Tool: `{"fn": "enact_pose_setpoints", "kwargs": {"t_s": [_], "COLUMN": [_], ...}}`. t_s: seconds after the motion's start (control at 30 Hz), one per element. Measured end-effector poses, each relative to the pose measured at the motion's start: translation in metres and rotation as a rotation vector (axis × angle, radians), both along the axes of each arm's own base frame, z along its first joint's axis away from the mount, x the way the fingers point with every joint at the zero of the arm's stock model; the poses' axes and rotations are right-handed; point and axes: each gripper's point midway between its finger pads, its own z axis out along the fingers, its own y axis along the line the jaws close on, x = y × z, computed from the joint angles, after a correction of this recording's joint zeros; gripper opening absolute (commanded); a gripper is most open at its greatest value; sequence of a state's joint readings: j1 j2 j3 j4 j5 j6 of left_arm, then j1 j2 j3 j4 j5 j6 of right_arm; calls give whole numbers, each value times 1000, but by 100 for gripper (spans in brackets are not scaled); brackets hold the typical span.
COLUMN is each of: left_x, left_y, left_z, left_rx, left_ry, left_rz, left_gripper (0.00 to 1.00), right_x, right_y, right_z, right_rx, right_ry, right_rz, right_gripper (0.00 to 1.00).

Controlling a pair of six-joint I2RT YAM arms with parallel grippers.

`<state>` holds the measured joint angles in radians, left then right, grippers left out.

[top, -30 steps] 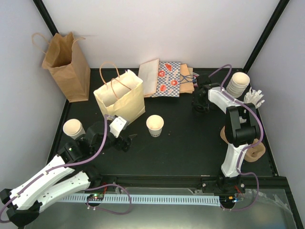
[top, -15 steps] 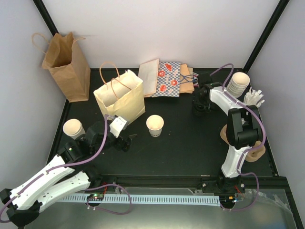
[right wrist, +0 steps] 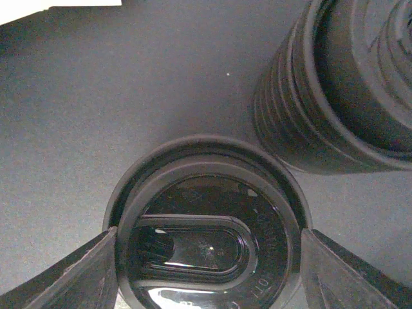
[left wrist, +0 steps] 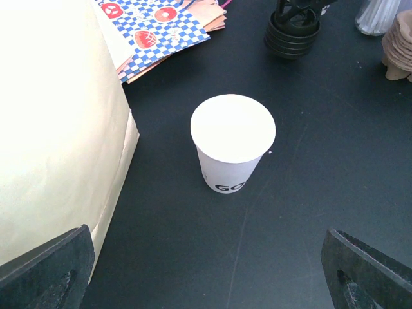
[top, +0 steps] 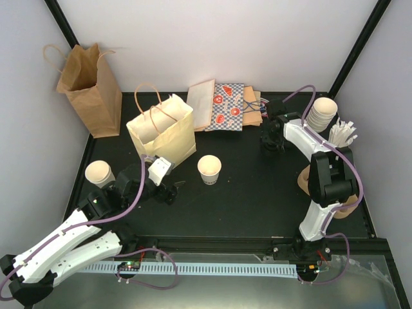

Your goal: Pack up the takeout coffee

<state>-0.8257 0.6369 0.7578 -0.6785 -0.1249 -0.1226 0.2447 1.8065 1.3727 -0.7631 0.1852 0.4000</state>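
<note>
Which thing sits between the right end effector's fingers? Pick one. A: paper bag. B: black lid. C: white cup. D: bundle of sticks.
B: in the right wrist view a round black lid fills the gap between the fingers of the right end effector, next to a stack of lids.

Cup (left wrist: 233, 145) lettering, black lid (right wrist: 206, 244) partly unseen.

Between the jaws of the right gripper (right wrist: 207, 270), a lid (right wrist: 206, 193) of glossy, smooth black plastic was seen over a matt, finely grained table (right wrist: 129, 96). Ahead of the left gripper (left wrist: 206, 273), matt white paper was shown by the cup (left wrist: 233, 145), and smooth cream paper by the bag (left wrist: 58, 129).
</note>
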Motion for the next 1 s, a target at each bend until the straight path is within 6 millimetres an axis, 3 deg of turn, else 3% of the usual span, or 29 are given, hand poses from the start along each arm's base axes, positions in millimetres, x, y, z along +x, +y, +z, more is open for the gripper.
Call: {"fn": "enact_pose_setpoints", "kwargs": {"t_s": [0.23, 0.5, 0.63, 1.0], "left_x": [0, 0, 0, 0], "left_y": [0, 0, 0, 0], "left_z": [0, 0, 0, 0], "left_rx": [0, 0, 0, 0], "left_ry": [0, 0, 0, 1], "left_rz": [0, 0, 0, -1], "left_gripper": [99, 99, 99, 99], "right_x": [-8, -13, -15, -15], "right_y": [3, 28, 29, 27], "right_z": [-4, -5, -6, 15], "right_rx": [2, 81, 67, 47], "right_ry": [19, 44, 49, 5], "right_rz": [25, 131, 148, 150], "right_gripper": [73, 69, 70, 71]}}
